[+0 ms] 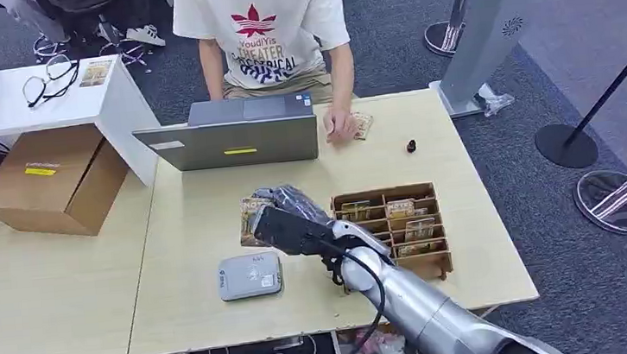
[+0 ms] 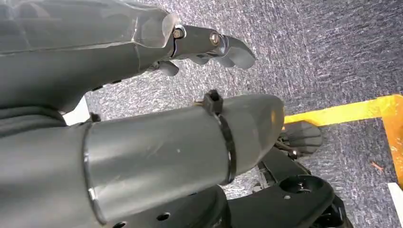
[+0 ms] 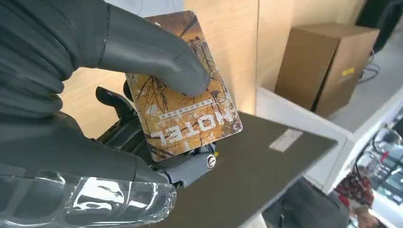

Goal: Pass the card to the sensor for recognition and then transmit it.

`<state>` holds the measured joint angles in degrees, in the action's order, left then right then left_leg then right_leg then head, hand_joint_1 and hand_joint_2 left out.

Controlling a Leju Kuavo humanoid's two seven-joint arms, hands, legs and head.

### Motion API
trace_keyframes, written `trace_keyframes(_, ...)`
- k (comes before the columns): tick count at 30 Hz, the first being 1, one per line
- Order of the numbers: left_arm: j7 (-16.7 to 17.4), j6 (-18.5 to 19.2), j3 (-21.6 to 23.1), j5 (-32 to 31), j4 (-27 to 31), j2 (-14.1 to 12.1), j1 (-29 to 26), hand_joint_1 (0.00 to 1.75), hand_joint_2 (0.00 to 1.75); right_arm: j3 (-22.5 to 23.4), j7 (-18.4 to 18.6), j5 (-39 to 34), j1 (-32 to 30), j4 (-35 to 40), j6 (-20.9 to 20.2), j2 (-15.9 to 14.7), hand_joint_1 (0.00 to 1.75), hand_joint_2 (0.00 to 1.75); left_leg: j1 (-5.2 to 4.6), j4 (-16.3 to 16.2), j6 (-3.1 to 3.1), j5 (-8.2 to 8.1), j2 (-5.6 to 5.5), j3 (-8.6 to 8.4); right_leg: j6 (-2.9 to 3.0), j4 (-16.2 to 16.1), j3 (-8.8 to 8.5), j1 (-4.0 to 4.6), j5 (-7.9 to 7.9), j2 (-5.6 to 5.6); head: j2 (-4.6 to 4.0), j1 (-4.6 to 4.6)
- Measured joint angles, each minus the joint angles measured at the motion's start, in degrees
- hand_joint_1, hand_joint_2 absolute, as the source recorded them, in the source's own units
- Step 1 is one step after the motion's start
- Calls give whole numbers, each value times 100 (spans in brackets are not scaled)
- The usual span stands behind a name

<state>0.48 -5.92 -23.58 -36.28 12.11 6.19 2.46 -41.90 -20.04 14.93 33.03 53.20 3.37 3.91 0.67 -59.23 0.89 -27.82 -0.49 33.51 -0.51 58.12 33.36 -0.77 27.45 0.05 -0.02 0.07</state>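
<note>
Card (image 3: 183,102) in the grasp of the right hand (image 1: 288,218), pinched between the thick thumb and the darker fingers (image 3: 190,170) beneath it, its printed "HOTEL" face turned toward the wrist camera. From the head view the card (image 1: 251,220) hangs above the bench (image 1: 192,215), just beyond the grey sensor pad (image 1: 251,276) that lies flat near the front edge, and left of the wooden card rack (image 1: 395,228). The step in hand looks to be presenting the card to the sensor: it would go best if the card were brought nearer and lowered flat over the pad's top, held steady there, with the thumb's pinch kept firm so the card does not slide. The right arm reaches up and leftward across the bench from the near right corner, wrist bent toward the laptop (image 1: 233,141), behind which a person sits. The left hand (image 2: 209,47) hangs over carpet, fingers open and holding nothing.
</note>
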Motion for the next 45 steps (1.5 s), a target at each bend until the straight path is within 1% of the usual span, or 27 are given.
trace_keyframes(7, 5, 9, 0, -39, 0, 0, 12, 0, 0, -383, -7, -18, 33, -449, -17, 39, 175, 175, 0, 0, 0, 0, 0, 0, 0, 0, 0, 0, 0, 0, 0, 2)
trace_keyframes(15, 15, 28, 0, -87, 0, 2, 57, 0, 0, -727, 4, -20, 93, -996, -46, 266, 175, 175, 0, 0, 0, 0, 0, 0, 0, 0, 0, 0, 0, 0, 0, 0)
trace_keyframes(24, 53, 57, 0, -107, 0, 20, 68, 0, 0, -1032, 7, -37, 163, -1399, -181, 496, 175, 175, 0, 0, 0, 0, 0, 0, 0, 0, 0, 0, 0, 0, 0, 0)
trace_keyframes(30, 66, 74, 0, -160, 0, 33, 79, 0, 0, -1165, 79, -53, 211, -1596, -243, 669, 175, 175, 0, 0, 0, 0, 1, 0, 0, 0, 0, 0, 0, 0, 0, 2)
trace_keyframes(37, 77, 74, 0, -184, 0, 57, 90, 0, 0, -1320, 172, -98, 307, -1864, -432, 896, 175, 175, 1, 0, 0, 0, 1, 0, 0, 0, 0, 0, 0, 1, 0, 2)
trace_keyframes(45, 83, 81, 0, -195, 0, 57, 89, 0, 0, -1458, 258, -98, 498, -2190, -468, 1038, 175, 175, 0, 0, 0, 0, 1, 0, 0, 0, 0, 0, 0, 1, 0, 2)
